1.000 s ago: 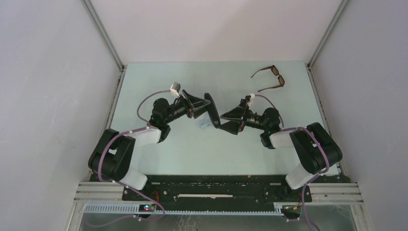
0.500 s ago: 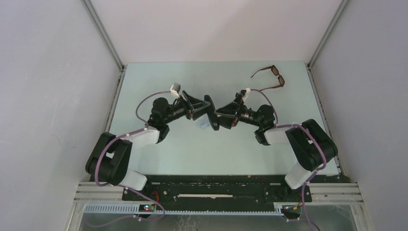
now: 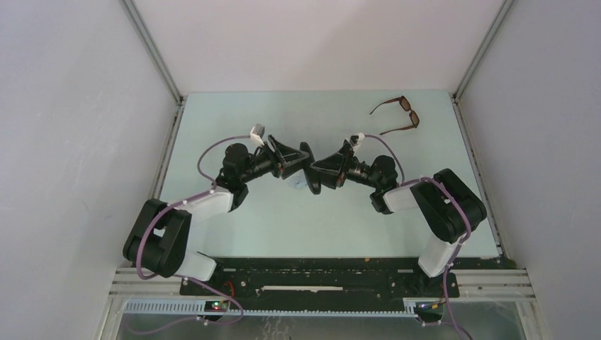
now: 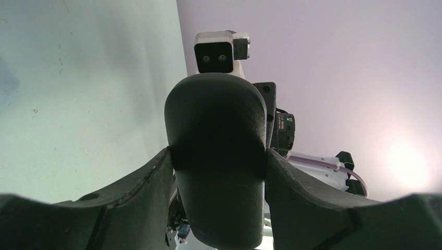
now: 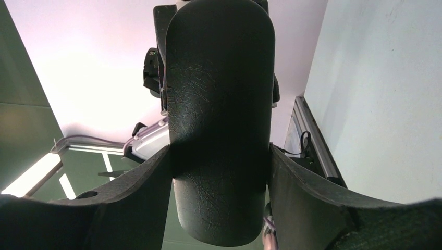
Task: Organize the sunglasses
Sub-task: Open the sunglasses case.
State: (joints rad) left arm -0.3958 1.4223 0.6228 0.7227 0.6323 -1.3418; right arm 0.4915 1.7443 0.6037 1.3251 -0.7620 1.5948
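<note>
From the top external camera, the brown-framed sunglasses (image 3: 398, 115) lie at the far right corner of the pale green desk (image 3: 283, 227), temple arms unfolded, well apart from both arms. The two arms reach inward and meet near the middle of the desk. There the left end effector (image 3: 302, 157) and right end effector (image 3: 320, 170) both hold an oblong black case (image 3: 310, 172), one from each side.

On the left wrist camera, the left end effector (image 4: 219, 156) is clamped on the case (image 4: 216, 114), its fingers (image 4: 140, 187) pressing both flanks. The other arm's white wrist camera (image 4: 219, 49) shows just behind the case.

On the right wrist camera, the right end effector (image 5: 220, 151) likewise grips the case (image 5: 219, 94), with its fingers (image 5: 307, 187) touching both long sides. The sunglasses do not appear in either wrist view.
</note>
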